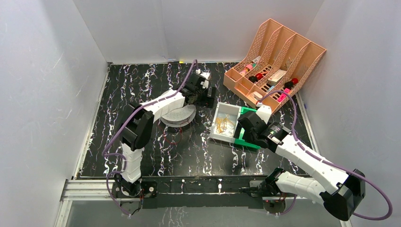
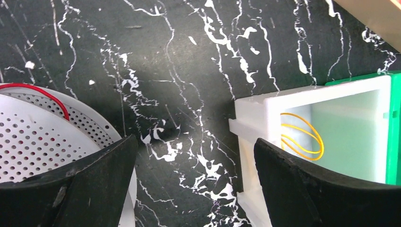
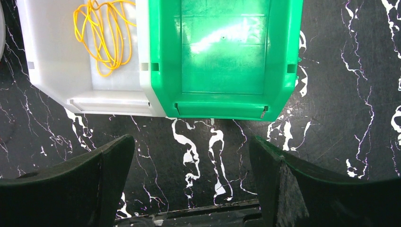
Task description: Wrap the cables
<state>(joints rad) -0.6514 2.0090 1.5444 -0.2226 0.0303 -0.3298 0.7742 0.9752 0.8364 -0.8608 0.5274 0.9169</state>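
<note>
Shows left gripper (image 2: 195,156) and right gripper (image 3: 191,151) spread wide, holding nothing — yellow cable (image 3: 106,64) loosely coiled in the white bin (image 3: 33,42), left of the green bin (image 3: 222,56). Could hook just one stray loop and drag the light bin across the bench (image 3: 331,118).

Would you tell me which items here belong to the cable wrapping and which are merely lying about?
Job: thin red cable on white perforated round disc; yellow cable loops in white plastic bin.
Lying about: empty green plastic bin; peach slotted file organiser.
</note>
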